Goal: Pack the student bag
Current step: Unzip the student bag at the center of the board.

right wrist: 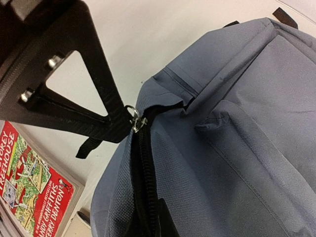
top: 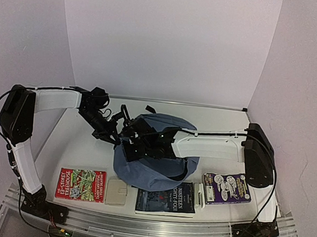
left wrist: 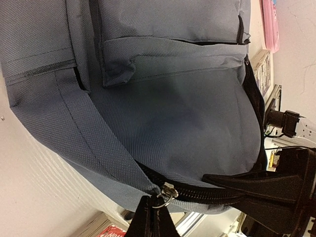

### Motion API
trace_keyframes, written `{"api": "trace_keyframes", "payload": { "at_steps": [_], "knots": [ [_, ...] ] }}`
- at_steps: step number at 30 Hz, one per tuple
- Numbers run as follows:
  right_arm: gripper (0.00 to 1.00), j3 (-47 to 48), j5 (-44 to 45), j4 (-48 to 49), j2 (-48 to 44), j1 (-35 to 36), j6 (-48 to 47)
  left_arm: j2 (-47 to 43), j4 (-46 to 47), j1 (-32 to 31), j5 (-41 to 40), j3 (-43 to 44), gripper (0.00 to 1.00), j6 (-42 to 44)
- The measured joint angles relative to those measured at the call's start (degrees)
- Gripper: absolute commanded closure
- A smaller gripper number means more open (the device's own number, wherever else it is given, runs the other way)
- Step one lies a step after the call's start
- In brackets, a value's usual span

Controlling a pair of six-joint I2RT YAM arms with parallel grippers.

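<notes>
Bag point(top: 154, 176) looks soft and saggy, so take it by the zip point(right wrist: 143, 163). Left claw point(left wrist: 153, 205) pinches the zip pull point(left wrist: 167, 193); right claw point(left wrist: 212, 180) is clamped on the zip just beside the pull.

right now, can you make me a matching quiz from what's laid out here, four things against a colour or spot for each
Things:
1 student bag
2 Treehouse book
3 Nineteen Eighty-Four book
4 purple book

Descriptions:
a red cover, leftmost of the books
b rightmost of the books
c slate blue, behind the row of books
d dark cover, middle book, partly tucked under the bag's near edge

Pairs: 1-c, 2-a, 3-d, 4-b
</notes>
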Motion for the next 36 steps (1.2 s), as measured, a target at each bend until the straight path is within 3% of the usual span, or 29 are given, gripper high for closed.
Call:
{"api": "trace_keyframes", "payload": {
  "at_steps": [7,16,34,35,36],
  "knots": [
    [1.00,-2.26,-1.81,1.16,-1.43,0.49,-2.93,0.56,-0.80,0.13,-0.96,0.00,1.00,-0.22],
    [1.00,-9.39,-0.69,3.24,-7.94,2.37,-3.41,1.63,-3.92,0.83,4.46,0.21,1.00,-0.46],
    [1.00,-12.51,1.86,4.13,-10.96,3.76,-2.04,1.76,-5.82,0.92,6.59,0.57,1.00,-0.37],
    [0.97,-12.60,2.05,4.14,-11.02,3.79,-1.89,1.76,-5.82,0.92,6.64,0.57,1.00,-0.35],
    [0.87,-12.69,2.33,4.18,-11.05,3.86,-1.73,1.74,-5.79,0.92,6.90,0.57,0.99,-0.31]
  ]
}}
